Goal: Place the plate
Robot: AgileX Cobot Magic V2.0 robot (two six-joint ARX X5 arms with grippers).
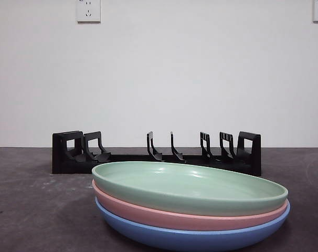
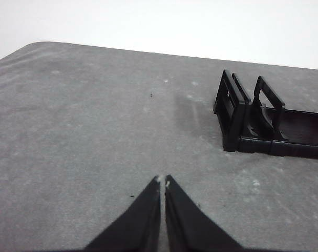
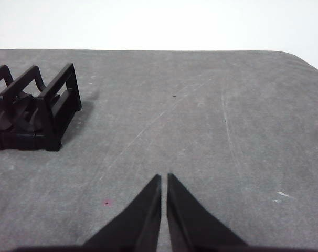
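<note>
Three plates lie stacked near the front of the table: a green plate (image 1: 188, 186) on top, a pink plate (image 1: 164, 214) under it and a blue plate (image 1: 180, 236) at the bottom. Behind them stands a long black plate rack (image 1: 156, 153) with upright dividers and nothing in its slots. One end of the rack (image 2: 264, 123) shows in the left wrist view, the other end (image 3: 35, 113) in the right wrist view. My left gripper (image 2: 162, 181) is shut over bare table, holding nothing. My right gripper (image 3: 163, 177) is shut too, also over bare table.
The grey table (image 1: 28, 205) runs back to a white wall with two sockets (image 1: 88, 10). Its rounded corners show in both wrist views. Neither arm appears in the front view.
</note>
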